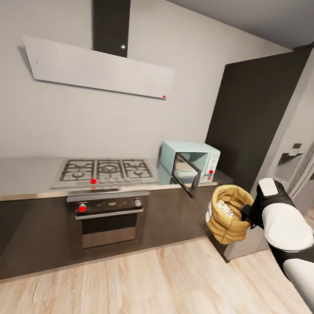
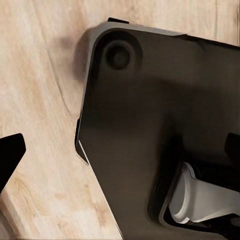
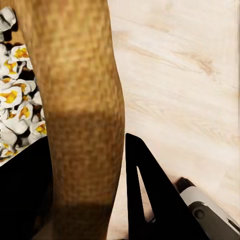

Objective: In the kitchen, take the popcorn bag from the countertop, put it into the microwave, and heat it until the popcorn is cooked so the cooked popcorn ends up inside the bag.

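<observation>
On the right of the head view, the right gripper [image 1: 245, 214] is clamped on the rim of the popcorn bag [image 1: 229, 214] and holds it in the air above the wood floor [image 1: 157, 288], in front of the dark cabinet fronts and just beside the tall grey refrigerator [image 1: 301, 133]. The bag is upright and open at the top, with popcorn [image 1: 225, 208] visible inside. The right wrist view shows the bag wall [image 3: 82, 115] pinched between the dark fingers [image 3: 145, 195], with white-and-yellow popped pieces [image 3: 17, 110] inside the sack.

The microwave [image 1: 199, 159] stands on the countertop [image 1: 13, 176] to the right of the gas hob [image 1: 107, 168] — its dark glass door [image 1: 185, 173] is swung open toward the room. The bag hangs lower than the microwave and to its right, apart from it.

Left gripper: the left wrist view shows one dark fingertip [image 2: 10, 155] over the floor beside the robot's dark base [image 2: 160, 125] — open or closed cannot be determined.
</observation>
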### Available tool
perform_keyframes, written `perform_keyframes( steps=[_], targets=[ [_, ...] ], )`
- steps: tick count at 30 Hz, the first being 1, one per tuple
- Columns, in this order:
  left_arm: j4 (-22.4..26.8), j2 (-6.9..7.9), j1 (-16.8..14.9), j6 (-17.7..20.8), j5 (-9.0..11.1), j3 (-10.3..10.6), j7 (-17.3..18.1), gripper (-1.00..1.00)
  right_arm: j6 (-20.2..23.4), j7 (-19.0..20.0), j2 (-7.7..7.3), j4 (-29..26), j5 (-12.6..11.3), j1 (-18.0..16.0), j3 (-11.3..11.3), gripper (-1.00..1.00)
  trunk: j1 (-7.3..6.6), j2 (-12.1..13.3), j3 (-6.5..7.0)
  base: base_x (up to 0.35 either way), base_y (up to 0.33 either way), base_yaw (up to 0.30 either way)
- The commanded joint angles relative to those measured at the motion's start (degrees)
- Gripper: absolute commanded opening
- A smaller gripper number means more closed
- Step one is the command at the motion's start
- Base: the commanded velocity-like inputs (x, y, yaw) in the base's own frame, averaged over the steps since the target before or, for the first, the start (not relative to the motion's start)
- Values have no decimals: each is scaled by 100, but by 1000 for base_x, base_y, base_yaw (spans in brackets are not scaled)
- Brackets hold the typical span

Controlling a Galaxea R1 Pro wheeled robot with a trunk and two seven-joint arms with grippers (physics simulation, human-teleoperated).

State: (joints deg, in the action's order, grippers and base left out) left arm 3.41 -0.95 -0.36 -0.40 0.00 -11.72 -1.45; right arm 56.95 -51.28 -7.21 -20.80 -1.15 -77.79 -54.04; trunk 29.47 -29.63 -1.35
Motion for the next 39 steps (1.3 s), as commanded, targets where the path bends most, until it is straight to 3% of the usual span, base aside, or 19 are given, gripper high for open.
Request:
perform_keyframes(
  steps=[1,9,25,39],
  targets=[
    [2,-2,-6,-4,0,-23,-14,100,18,-31,0,-3,-17,-8,-19,-100,5,-11,-13,234,-209,-42],
    [2,-2,-7,-4,0,-19,-14,100,18,-31,0,-3,-16,-8,-19,-100,5,-11,-13,235,-215,22],
    [2,-2,-3,-4,0,-15,-13,100,18,-31,0,-3,-12,-8,-22,-100,5,-11,-13,213,-250,217],
    [2,-2,-6,-4,0,-15,-13,100,18,-31,0,-3,-16,-8,-21,-100,5,-11,-13,166,-302,17]
  ],
)
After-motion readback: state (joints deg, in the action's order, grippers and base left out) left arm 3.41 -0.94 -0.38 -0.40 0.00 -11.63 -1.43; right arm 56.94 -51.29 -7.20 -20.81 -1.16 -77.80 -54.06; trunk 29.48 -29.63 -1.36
